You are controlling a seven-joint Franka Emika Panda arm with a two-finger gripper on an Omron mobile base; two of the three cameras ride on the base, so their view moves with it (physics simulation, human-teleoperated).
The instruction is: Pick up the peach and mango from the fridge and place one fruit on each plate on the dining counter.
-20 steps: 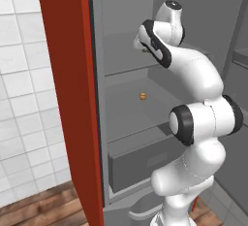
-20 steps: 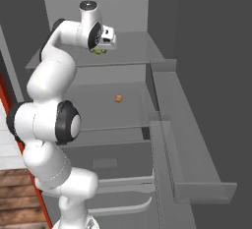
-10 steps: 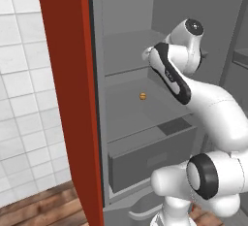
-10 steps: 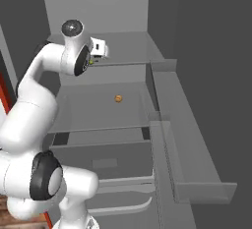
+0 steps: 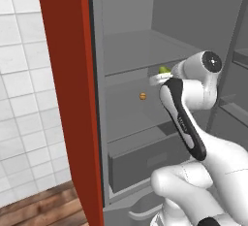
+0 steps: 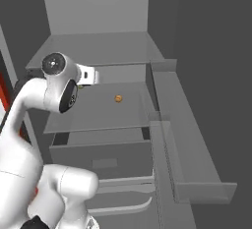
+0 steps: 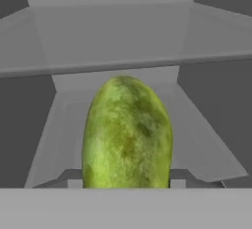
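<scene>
Standing open, the fridge shows its red outer side at the left; the peach sits small on the middle shelf, and just right of it the gripper is clamped on the mango, raised in front of the shelves.

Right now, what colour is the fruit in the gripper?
Mottled yellow-green: the mango, clearest in the hand view.

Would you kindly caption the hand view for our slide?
Gripper shut on the mango, facing grey fridge shelves.
</scene>
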